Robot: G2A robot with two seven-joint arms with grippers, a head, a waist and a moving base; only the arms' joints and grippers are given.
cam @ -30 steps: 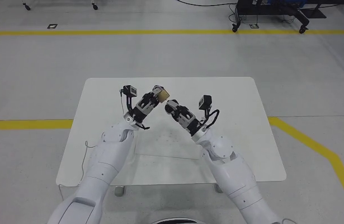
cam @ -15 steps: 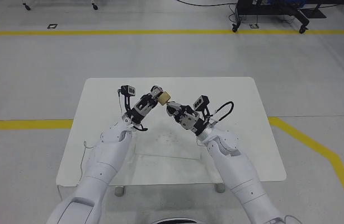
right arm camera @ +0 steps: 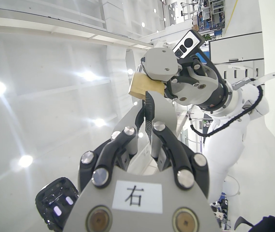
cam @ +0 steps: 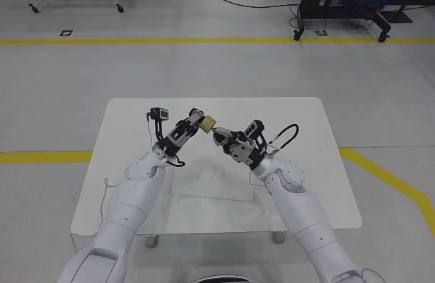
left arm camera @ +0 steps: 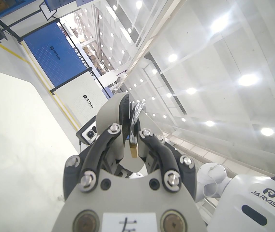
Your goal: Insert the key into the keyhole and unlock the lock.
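The left tool (cam: 197, 122) is hanging above the left-centre part of the white tabletop (cam: 302, 141), raised off the surface and pointing toward the middle of the workspace. Its two fingers are clenching the brass lock (cam: 207, 123). In the left wrist view the lock's silver shackle is sitting edge-on between the dark inner pads, with a short brass part protruding below them toward the palm. In the right wrist view the lock is projecting sideways out of the left tool, with one flat brass face and one narrow end exposed. The lock is being carried in the air and is touching nothing but the left tool's fingers and, at its narrow end, the tip of the other tool. Just to the right of the lock, the right tool (cam: 218, 134) is also being held off the tabletop and is angling up and to the left, so that the two tools are meeting nose to nose over the centre of the tabletop. The right tool's fingers are pressing together, pad against pad, and their tips are resting at the lower end of the lock body. Whether the key is lying between those pads cannot be told, since the fingertips are covering that spot. Both forearms are spreading outward and back from this meeting point toward the near edge of the tabletop.
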